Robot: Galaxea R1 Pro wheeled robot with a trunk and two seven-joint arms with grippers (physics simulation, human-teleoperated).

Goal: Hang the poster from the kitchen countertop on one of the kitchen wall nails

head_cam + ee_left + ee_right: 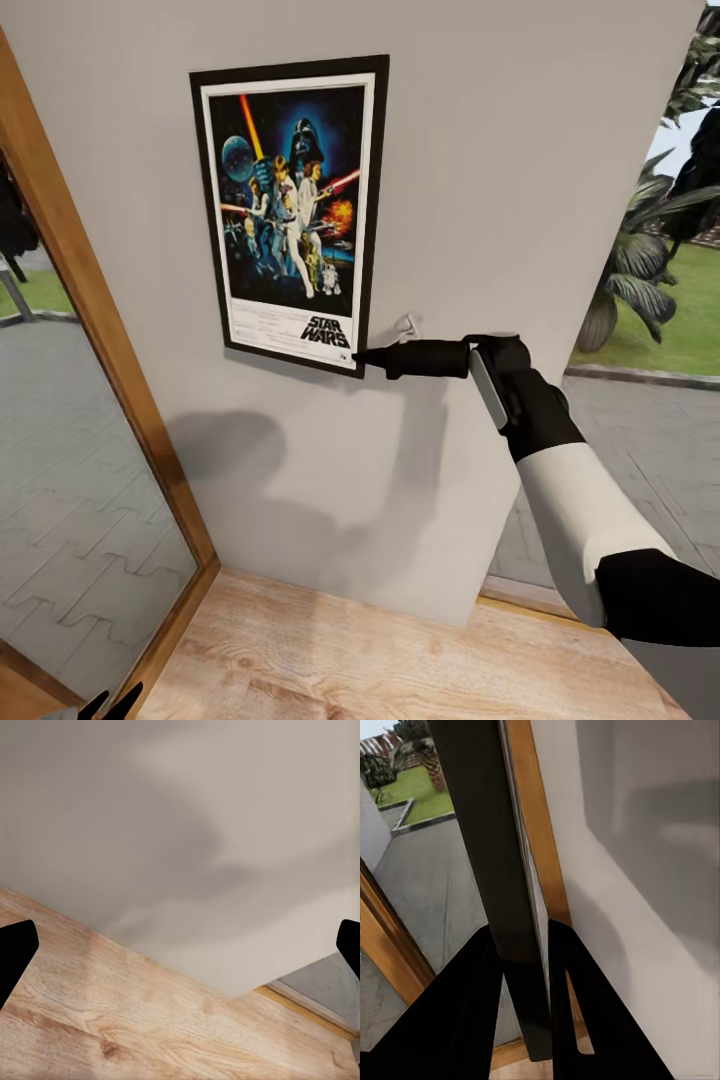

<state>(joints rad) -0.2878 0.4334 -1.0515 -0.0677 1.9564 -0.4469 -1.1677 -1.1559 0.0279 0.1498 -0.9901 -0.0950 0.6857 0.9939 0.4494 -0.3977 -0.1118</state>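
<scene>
The poster (288,205) stands upright and a little off the pale wall (520,170), with its "STAR WARS" logo at the bottom. My right gripper (360,355) reaches in from the right and is shut on the poster's lower right corner. In the right wrist view the poster's thin black frame (480,810) runs edge-on between the two fingers (457,1012) of the right gripper (521,960). A small wall nail (408,325) sticks out just right of that corner, above the gripper. My left gripper (110,703) is held well above the floor, open and empty (180,945). The kitchen countertop is out of view.
A wooden-framed glass door (95,300) stands left of the wall, with paving outside. Wooden floor (350,650) lies below. To the right an opening shows paving, grass and plants (640,270).
</scene>
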